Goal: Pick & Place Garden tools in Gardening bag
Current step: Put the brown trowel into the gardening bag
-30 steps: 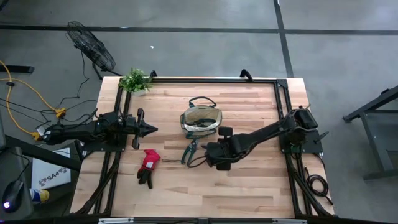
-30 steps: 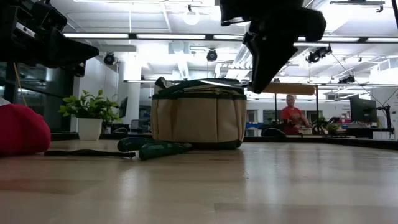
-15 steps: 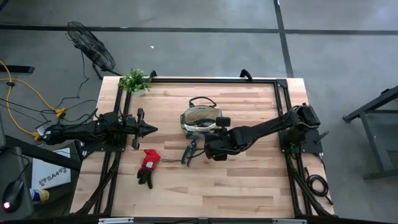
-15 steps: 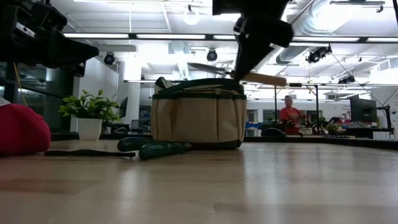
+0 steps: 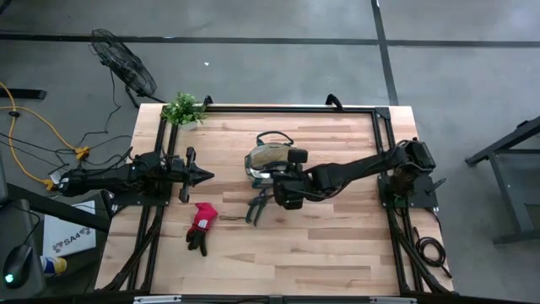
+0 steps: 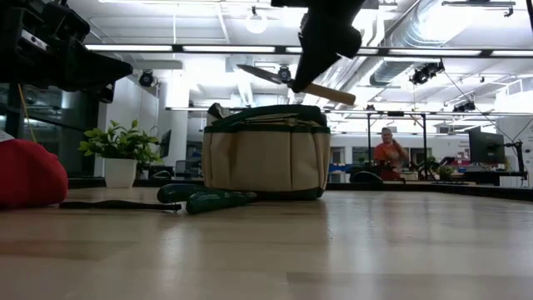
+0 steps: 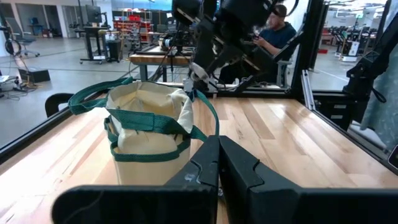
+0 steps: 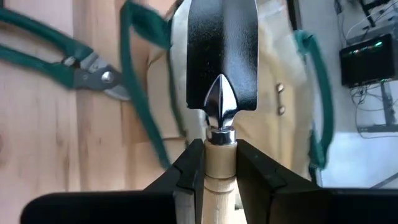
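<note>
My right gripper (image 5: 285, 179) is shut on a trowel (image 6: 283, 81) with a black blade and a light wooden handle. It holds the trowel in the air above the rim of the tan gardening bag (image 5: 272, 160), on the bag's right, near side. Green-handled pruning shears (image 5: 257, 205) lie flat on the table just near of the bag. The red-and-black gloves (image 5: 201, 224) lie to their left. My left gripper (image 5: 202, 176) is shut and empty, left of the bag. No other trowel or shears show. My right gripper pinches the trowel's wooden handle (image 8: 219, 163) between its two fingers, at the end next to the blade's metal neck. The blade (image 8: 222, 50) sticks out forward past the fingertips, over the bag. The trowel is lifted clear, slightly tilted with the blade end higher (image 6: 254, 73).
A small leafy plant (image 5: 183, 110) in a white pot stands at the table's far left corner. The bag's dark green handle loop (image 7: 124, 102) rises over its open top. A dark frame runs round the table's edges. A person sits in the room beyond the table.
My right gripper has carried the trowel up and toward the table's left and far side, from right of the shears to above the bag's rim. The trowel has gone from level to blade end raised. The left arm has kept still.
</note>
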